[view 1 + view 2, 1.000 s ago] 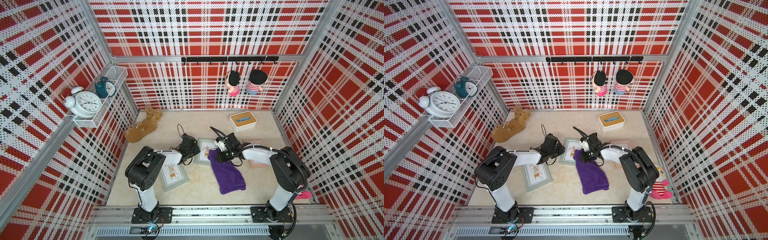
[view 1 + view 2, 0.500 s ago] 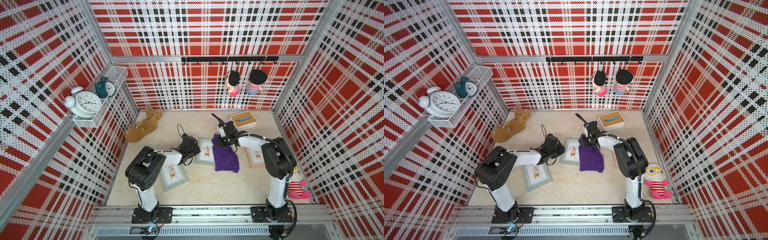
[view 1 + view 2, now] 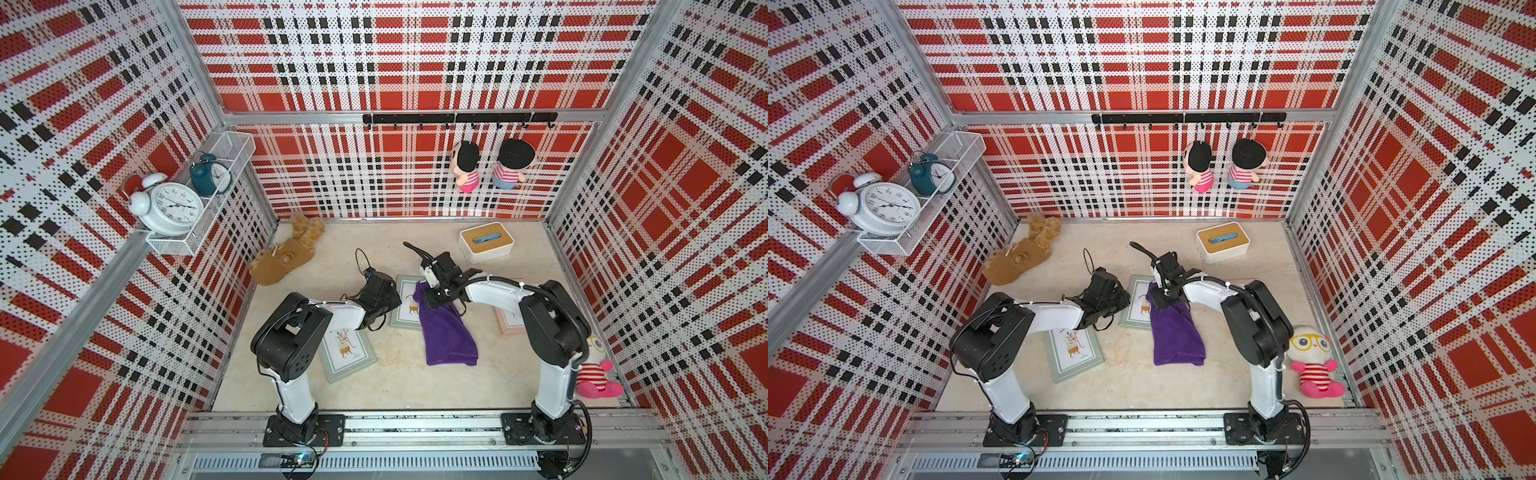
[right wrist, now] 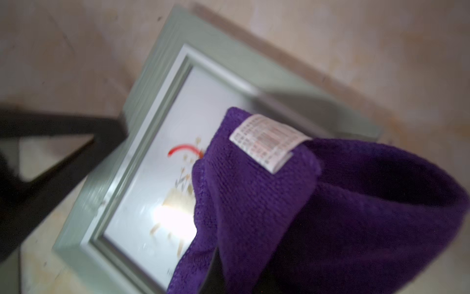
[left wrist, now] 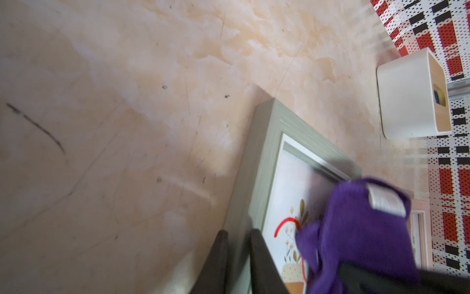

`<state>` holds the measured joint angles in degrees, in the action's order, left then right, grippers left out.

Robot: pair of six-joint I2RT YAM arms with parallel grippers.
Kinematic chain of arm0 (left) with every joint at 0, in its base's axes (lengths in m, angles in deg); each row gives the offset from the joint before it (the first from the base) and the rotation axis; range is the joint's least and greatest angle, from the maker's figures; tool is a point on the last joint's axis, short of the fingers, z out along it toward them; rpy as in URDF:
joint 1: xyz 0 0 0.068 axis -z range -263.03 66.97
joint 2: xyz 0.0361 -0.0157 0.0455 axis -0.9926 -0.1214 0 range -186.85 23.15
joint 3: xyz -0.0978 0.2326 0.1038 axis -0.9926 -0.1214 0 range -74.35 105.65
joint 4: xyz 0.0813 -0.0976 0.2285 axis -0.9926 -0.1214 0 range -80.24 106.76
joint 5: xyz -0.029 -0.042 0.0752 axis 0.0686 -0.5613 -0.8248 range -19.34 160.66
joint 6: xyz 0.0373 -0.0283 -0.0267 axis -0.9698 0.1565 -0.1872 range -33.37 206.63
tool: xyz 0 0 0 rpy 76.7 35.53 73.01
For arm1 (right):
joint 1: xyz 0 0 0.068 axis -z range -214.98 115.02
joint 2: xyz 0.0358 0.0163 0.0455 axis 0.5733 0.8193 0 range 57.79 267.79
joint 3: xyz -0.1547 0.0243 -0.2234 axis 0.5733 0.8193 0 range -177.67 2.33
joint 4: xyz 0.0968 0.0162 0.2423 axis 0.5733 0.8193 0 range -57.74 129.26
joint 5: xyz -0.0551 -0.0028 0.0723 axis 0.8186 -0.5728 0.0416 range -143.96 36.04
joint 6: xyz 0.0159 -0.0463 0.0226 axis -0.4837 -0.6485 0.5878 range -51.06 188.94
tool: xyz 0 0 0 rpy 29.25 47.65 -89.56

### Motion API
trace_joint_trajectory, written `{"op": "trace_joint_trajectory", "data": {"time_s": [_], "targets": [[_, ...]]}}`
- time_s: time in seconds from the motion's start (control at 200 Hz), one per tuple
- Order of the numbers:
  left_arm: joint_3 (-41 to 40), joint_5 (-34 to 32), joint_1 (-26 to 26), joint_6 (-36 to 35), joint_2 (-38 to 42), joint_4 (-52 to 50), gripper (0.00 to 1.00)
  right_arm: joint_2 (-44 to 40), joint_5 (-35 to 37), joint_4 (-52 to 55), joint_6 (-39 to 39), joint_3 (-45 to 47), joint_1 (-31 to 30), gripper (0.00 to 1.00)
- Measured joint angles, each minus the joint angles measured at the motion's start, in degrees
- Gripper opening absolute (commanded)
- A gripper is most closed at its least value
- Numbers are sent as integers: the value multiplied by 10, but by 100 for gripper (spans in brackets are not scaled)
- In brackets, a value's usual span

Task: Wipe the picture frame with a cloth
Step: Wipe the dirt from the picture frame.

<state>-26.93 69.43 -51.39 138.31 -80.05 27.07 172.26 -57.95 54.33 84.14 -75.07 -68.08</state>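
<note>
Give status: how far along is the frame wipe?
Done: right gripper is shut on the cloth, and left gripper pinches the picture frame by its border. In hand: cloth is draped over one side of the glass, mid-wipe by the look of it. Left: the exposed glass beside it, then release.

The left gripper (image 5: 237,233) pinches the grey-green picture frame's (image 5: 262,157) edge between 2 black fingers (image 5: 218,254); the purple cloth (image 5: 356,236), white tag (image 5: 385,201) up, covers part of its picture.
</note>
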Motion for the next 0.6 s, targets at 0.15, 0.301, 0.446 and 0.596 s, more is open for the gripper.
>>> {"op": "trace_joint_trajectory", "data": {"time_s": [0.15,0.301,0.446,0.596], "targets": [[-1,-5,2,2,1,2,18,36,-2,3,-2,-46,17,0],[-2,-7,3,5,1,2,18,-23,-9,-50,6,54,-4,0],[-1,-6,4,7,1,3,18,-124,-31,-84,28,188,-37,0],[-1,-7,6,7,1,3,18,-136,-28,-87,33,199,-26,0]]}}
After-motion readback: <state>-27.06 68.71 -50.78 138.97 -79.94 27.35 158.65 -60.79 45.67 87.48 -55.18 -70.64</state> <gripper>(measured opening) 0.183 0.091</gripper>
